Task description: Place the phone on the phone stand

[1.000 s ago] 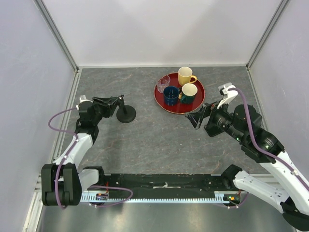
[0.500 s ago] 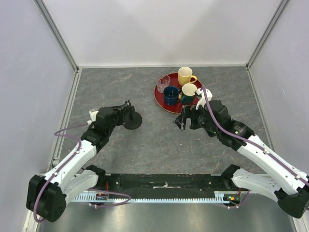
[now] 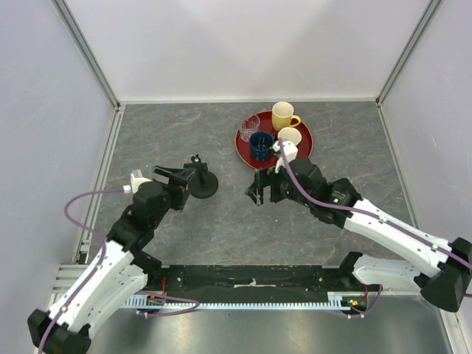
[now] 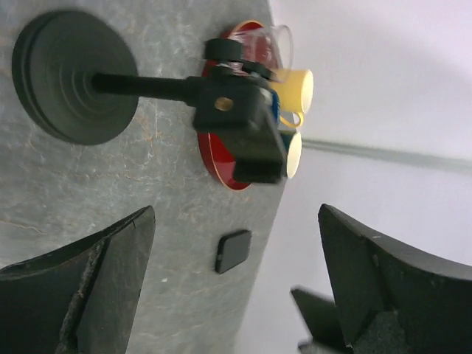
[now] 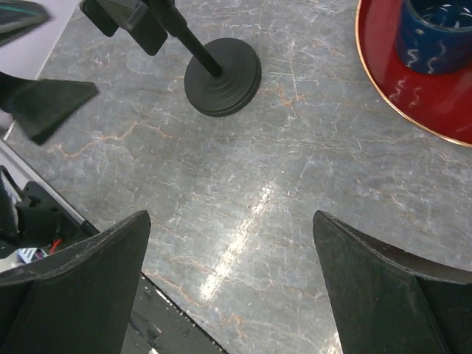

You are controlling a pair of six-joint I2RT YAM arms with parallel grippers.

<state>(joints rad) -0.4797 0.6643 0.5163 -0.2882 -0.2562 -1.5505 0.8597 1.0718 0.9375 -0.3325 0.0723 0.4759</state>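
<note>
The phone stand [image 3: 203,186] stands upright left of centre, with a round black base, a thin stem and a small cradle [image 4: 237,129] on top that holds nothing. My left gripper [image 3: 175,181] is open just to its left, off the stem. The phone [image 4: 233,251], a small flat black rectangle, lies on the table past the red tray in the left wrist view. My right arm hides it in the top view. My right gripper [image 3: 259,189] hangs open over bare table right of the stand [image 5: 221,77], with nothing between its fingers.
A round red tray [image 3: 251,156] at the back right carries a blue mug [image 3: 260,143], a yellow mug [image 3: 283,116], a green mug with a cream inside [image 3: 289,137] and a clear glass [image 3: 249,124]. White walls close off the left, back and right sides.
My left gripper has opened and let go of the stand's stem, moving nearer to me. The stand sits slightly further right and nearer than before. My right arm has swung left toward the centre.
</note>
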